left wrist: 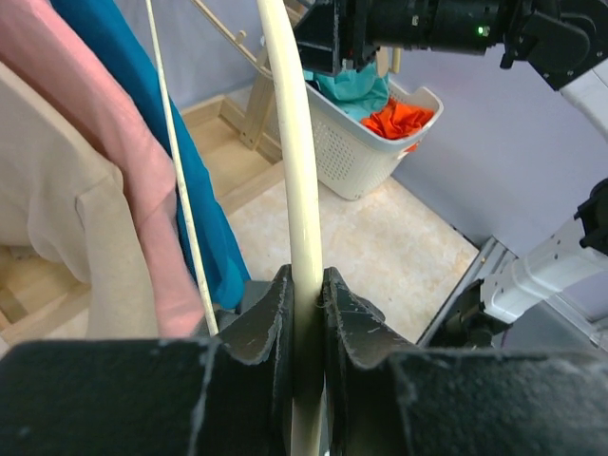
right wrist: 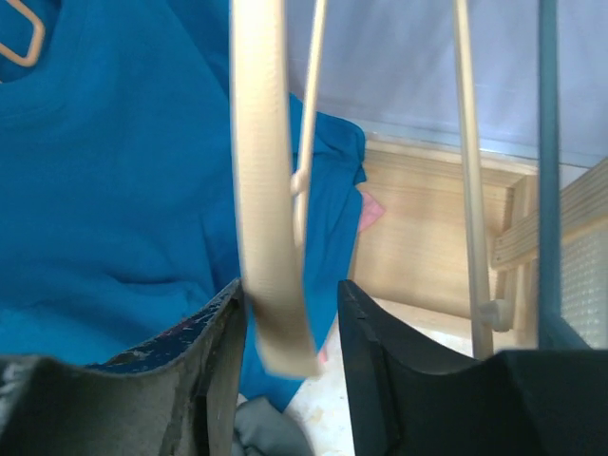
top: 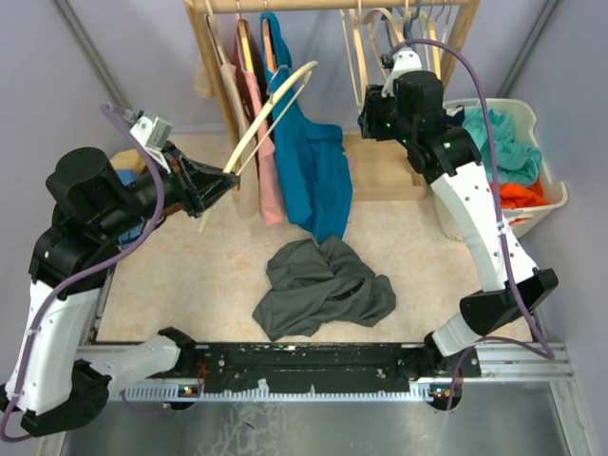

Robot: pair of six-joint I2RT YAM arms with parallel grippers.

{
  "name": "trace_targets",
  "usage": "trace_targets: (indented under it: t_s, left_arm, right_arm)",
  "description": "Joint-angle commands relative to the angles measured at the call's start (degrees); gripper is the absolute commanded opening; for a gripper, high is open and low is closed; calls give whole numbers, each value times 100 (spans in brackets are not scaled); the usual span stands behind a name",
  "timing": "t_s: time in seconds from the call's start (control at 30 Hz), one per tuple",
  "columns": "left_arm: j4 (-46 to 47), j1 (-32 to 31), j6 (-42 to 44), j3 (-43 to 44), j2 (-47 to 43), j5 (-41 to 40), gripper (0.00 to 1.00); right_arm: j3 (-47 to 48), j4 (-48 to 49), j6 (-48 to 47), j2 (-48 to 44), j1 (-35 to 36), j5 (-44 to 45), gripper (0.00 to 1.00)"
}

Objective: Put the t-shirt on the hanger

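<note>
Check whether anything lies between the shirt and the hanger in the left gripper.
Nothing visible does. The t-shirt lies crumpled on the table; the hanger, clamped in the left gripper, is up to its left.

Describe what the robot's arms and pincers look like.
The left arm and right arm have white shells joined by bulky black joints; a purple cable runs along each. Small green lights glow on the right one. The left pincer and right pincer are matte black, with scuffed fingers.
</note>
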Motion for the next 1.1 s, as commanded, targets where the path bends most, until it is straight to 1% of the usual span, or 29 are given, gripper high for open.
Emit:
trace_targets:
  t_s: [0.0, 0.03, 0.13, 0.3, 0.4, 0.53, 0.7, 0.87, 1.07]
  left_arm:
    - [-237, 29, -15, 169, -322, 274, 3]
    - [-281, 24, -22, 194, -365, 327, 3]
    - [-370, 24, -83, 269, -441, 608, 3]
    - [-457, 28, -135, 316, -584, 973, 3]
    - [-481, 23, -162, 332, -657, 1122, 3]
    - [-763, 27, -242, 310, -793, 1317, 3]
    - [-732, 4, -434, -71, -1077, 1460, 4]
    - [-559, 10, -689, -805, -1462, 1586, 3]
    - [-149, 9, -1141, -2064, -2092, 1836, 3]
  right_arm:
    - [304, 35, -20, -232, -91, 341, 44]
    - [314, -10, -15, -279, -92, 384, 44]
    - [329, -137, 31, -506, -93, 354, 54]
    - [110, -259, 257, -1142, -87, -100, 62]
    - [-187, -396, 469, -1633, -89, -315, 65]
    - [-781, -635, 811, -2291, -87, -748, 65]
    - [-1872, -902, 1248, -3107, -87, -1285, 64]
    - [-3155, -958, 1767, -3850, -87, -1778, 62]
    - [-4689, -789, 2153, -4427, -8, -2058, 59]
